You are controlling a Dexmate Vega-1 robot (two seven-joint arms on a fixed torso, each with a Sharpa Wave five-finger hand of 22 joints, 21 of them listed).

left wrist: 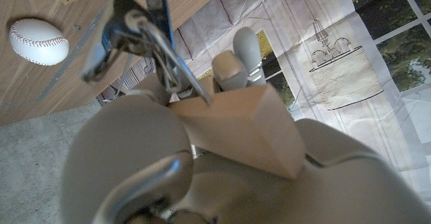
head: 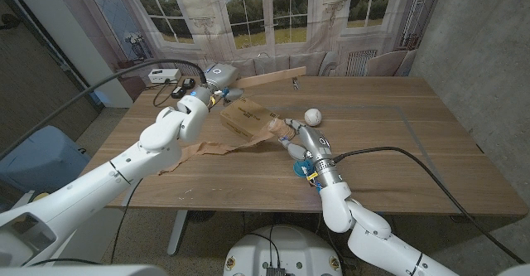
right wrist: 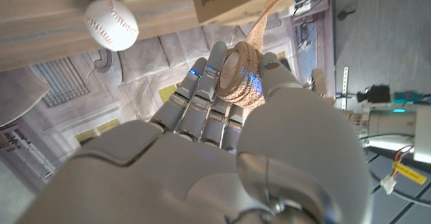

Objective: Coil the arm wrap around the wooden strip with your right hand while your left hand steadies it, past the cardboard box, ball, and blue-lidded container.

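The strip (head: 269, 76) is gripped at its near end by the left hand (head: 217, 94) and runs along the worktop's far edge; the wrap (head: 240, 147) roll, pinched in the right hand (head: 296, 138), lies nearer the middle, its tail trailing left

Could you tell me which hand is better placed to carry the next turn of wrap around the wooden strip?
The right hand: it holds the wrap roll, while the left hand grips the wooden strip.
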